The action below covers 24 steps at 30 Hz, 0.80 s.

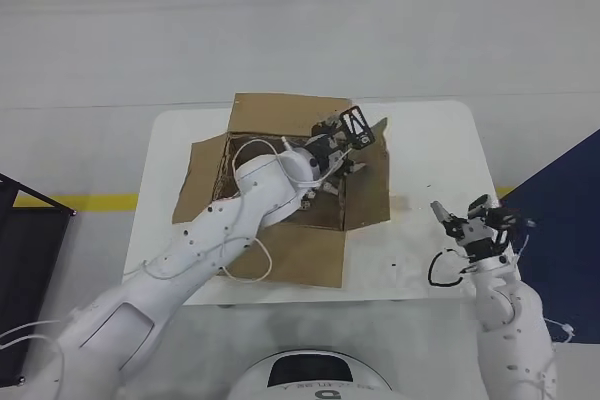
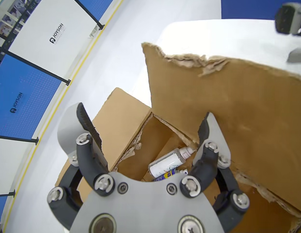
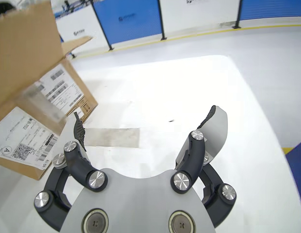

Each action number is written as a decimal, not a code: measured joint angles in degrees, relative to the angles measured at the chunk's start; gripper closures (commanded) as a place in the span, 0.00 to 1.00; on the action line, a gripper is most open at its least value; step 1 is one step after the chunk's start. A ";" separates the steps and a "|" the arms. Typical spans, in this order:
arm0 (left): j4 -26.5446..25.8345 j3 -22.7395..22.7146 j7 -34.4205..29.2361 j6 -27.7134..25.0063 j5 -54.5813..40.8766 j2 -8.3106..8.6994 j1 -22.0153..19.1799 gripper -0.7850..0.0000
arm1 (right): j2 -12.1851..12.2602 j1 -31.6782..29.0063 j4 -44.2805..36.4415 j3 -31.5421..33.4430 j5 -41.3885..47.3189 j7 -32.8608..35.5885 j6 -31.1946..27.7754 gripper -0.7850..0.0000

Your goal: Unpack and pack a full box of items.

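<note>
Box (image 1: 280, 112): open cardboard, flaps spread, on the table (image 1: 430, 150).
Left pincer (image 2: 143, 115): spread wide, holding nothing, over the box's inner corner. A white bottle (image 2: 166, 162) lies on its side below it, with a blue-labelled tube (image 2: 166, 174) just beside.
Right pincer (image 3: 145, 113): spread wide, holding nothing, over bare table, with the box near one finger.
Box side: two white shipping labels (image 3: 64, 88) with barcodes; one has a QR code.

Two white shipping labels (image 3: 26, 138) with barcodes, small print and a square code are stuck on the side of the box (image 3: 24, 49). Dark logo lettering marks the white and blue barrier panels (image 3: 196, 8) behind. Inside the box, a white bottle (image 2: 165, 163) carries print too faint to read.
</note>
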 measured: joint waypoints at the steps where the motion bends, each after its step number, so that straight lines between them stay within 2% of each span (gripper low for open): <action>1: 1.72 1.37 -0.18 0.35 -0.04 -0.72 -0.84 0.00 | 0.19 -0.63 0.33 1.74 1.88 -0.89 -0.90 0.00; 6: 6.60 4.62 0.40 2.28 -0.95 -3.18 -3.14 0.00 | 0.83 -1.94 -1.14 4.92 5.45 -1.19 -4.55 0.00; 9: 5.99 2.61 1.10 4.58 -2.29 -3.69 -4.41 0.00 | 1.11 -2.05 -3.52 4.70 5.23 -0.37 -6.08 0.00; 12: 2.01 -1.99 1.32 6.66 -2.52 -2.91 -3.81 0.00 | 1.25 -2.21 -7.35 3.69 3.88 0.30 -6.17 0.00; 15: -4.63 -8.82 0.48 7.74 -0.18 -0.94 -0.05 0.00 | 1.32 -2.02 -12.02 1.60 1.87 1.89 -5.43 0.00; 19: -16.06 -21.40 0.03 6.97 3.38 2.39 10.03 0.00 | 1.42 1.70 -15.74 -4.15 -0.11 8.14 -3.83 0.00; 24: -25.90 -36.59 1.25 4.31 2.89 5.02 23.00 0.00 | 1.41 7.30 -16.75 -12.41 -1.98 14.68 -2.87 0.00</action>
